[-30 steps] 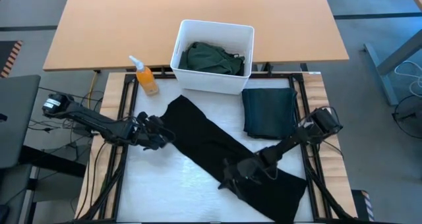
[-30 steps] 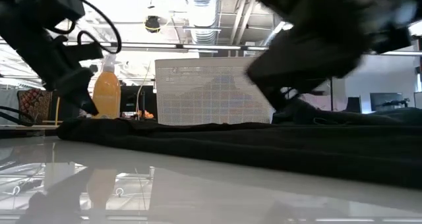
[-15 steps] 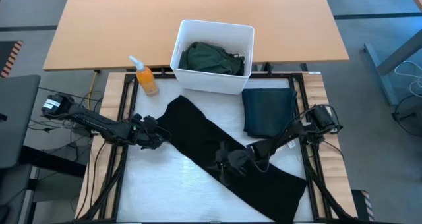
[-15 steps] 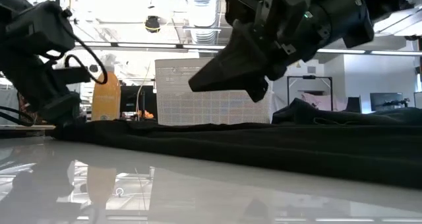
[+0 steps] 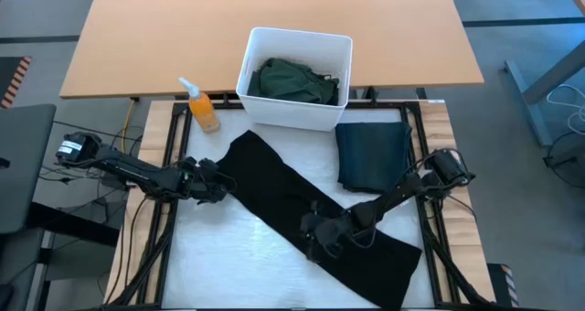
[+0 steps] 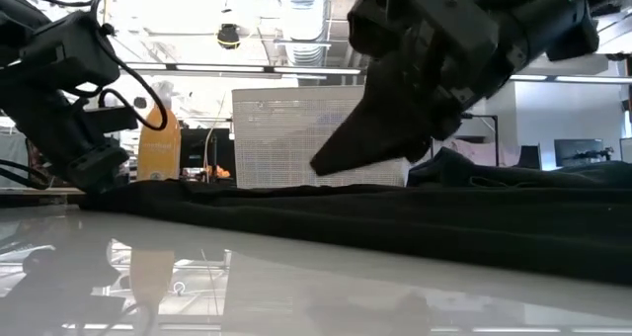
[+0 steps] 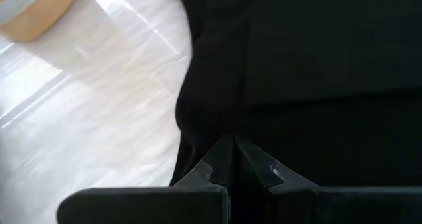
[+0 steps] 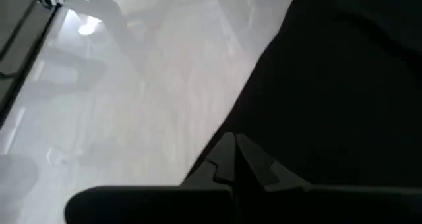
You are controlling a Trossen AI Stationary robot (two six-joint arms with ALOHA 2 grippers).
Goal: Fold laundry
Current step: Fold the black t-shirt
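Step in hand: folding the long black trousers [image 5: 306, 206], which lie diagonally across your white desk [image 5: 228, 265], from near the orange spray bottle [image 5: 202, 107] down toward the near right corner. You hold neither end of the trousers yet, so the next move probably calls for pinching both ends of one long edge and carrying that edge across the cloth, keeping the arms level so the fabric does not twist or drag.

Left gripper [image 5: 212, 185]: at the upper left end of the trousers, jaws pressed together. Your left wrist view shows the tips meeting on a ridge of black cloth right at the garment's edge, so count this as a press on the trousers, not a pinch.

Right gripper [image 5: 317, 236]: low over the middle-to-lower stretch, jaws likewise drawn together. The right wrist view shows the tips at the cloth's border where it meets the bare desk; the low view shows the cloth lying flat below it.

Other stock: a folded dark garment [image 5: 373, 154] lying flat at the far right of the desk; a dark green garment [image 5: 294, 80] bunched inside the white bin [image 5: 265, 110] on the far side.
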